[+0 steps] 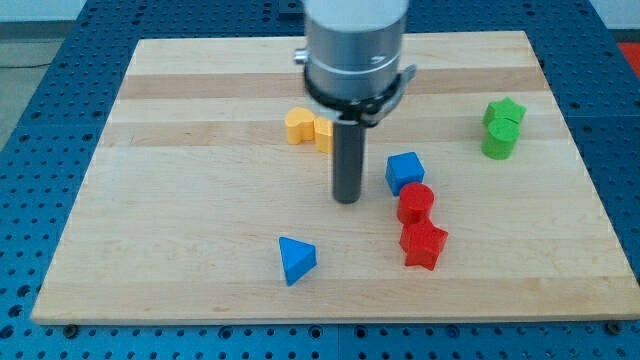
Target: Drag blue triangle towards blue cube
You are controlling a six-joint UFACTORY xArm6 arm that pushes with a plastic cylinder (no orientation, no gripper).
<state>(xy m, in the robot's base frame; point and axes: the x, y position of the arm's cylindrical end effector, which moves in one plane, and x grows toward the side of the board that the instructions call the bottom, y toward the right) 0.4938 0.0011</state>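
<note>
The blue triangle [296, 259] lies near the view's bottom, left of centre. The blue cube [404, 171] sits up and to the right of it, touching a red cylinder [415, 204] just below it. My tip [347, 198] is the lower end of the dark rod, between the two blue blocks. It stands left of the blue cube with a small gap and up and to the right of the blue triangle, touching neither.
A red star block [423, 244] sits below the red cylinder. Two yellow blocks [308, 127] lie behind the rod, partly hidden. A green star block [505, 112] and a green cylinder [499, 143] sit at the right. The wooden board [180, 200] ends close below the triangle.
</note>
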